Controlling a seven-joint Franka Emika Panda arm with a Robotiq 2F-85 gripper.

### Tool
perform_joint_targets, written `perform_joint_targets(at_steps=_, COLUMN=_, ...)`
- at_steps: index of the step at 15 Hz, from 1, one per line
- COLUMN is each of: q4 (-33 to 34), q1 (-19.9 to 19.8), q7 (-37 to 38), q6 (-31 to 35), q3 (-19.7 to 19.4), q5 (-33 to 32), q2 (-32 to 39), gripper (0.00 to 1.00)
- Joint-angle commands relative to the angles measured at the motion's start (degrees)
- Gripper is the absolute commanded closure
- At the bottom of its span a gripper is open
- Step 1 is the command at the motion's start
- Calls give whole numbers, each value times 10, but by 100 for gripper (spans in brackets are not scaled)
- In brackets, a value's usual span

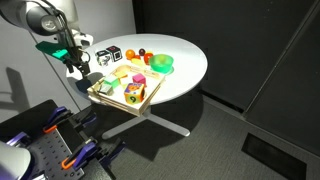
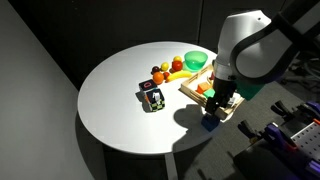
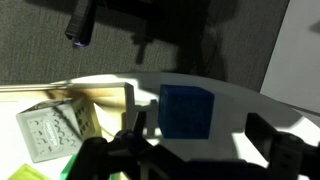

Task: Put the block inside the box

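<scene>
Nearest the wrist camera, the end effector (image 3: 197, 148) stands wide, jaws on either side of the block, holding nothing. At left is the box (image 3: 100, 97), its wooden wall low, with a grey cube (image 3: 45, 132) inside. At centre the block (image 3: 187, 110), blue, rests on the tabletop (image 3: 240, 100) just outside the box wall. It is judged light, rigid and smooth-faced. Its flat opposite sides suit a grip across the middle; corners risk slippage. At right the tabletop runs to its edge.
</scene>
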Motion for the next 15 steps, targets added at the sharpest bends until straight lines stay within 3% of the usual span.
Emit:
perform_joint_targets(at_steps=1, q4=1, q1=-4, q7=2, q6=0, q3=4, q5=-2, q2=2, gripper=0)
perform_joint_targets(at_steps=15, q4=25, q1=0, q7=10, q6=16, q3=3, q5=-14, q2=40, gripper=0)
